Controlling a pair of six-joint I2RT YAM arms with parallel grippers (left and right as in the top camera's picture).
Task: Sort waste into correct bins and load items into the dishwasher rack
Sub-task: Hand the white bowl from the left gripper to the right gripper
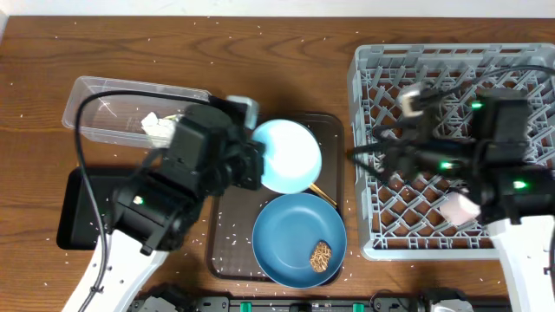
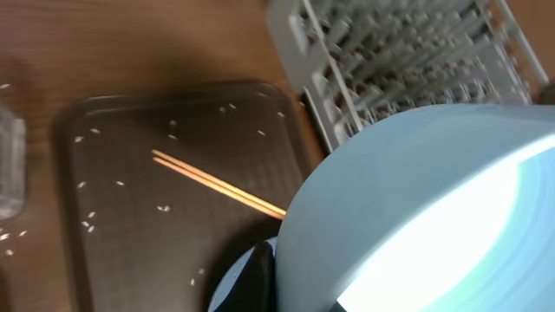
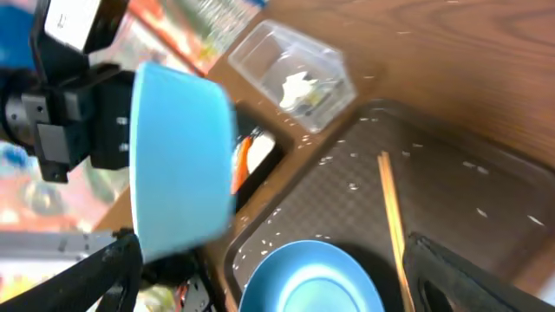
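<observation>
Bowl [image 1: 290, 156] tipped on edge, clamped in left gripper [image 1: 253, 163] above brown tray [image 1: 227, 243] (rice-flecked), just beside blue plate [image 1: 290, 230] bearing brown lump [image 1: 321, 254]. Chopsticks [image 2: 217, 184] flat on tray. Right gripper [image 1: 373, 156] over dishwasher rack [image 1: 520, 65], fingers spread, empty.

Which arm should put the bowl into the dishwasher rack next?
The right arm. The left arm's jaws hold the bowl lifted above the tray. The right arm hangs over the dishwasher rack, jaws open and empty.

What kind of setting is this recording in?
Probably a lab tabletop staged as a dish-clearing station: a wooden table, a grey dishwasher rack, and a brown serving tray scattered with rice.
</observation>
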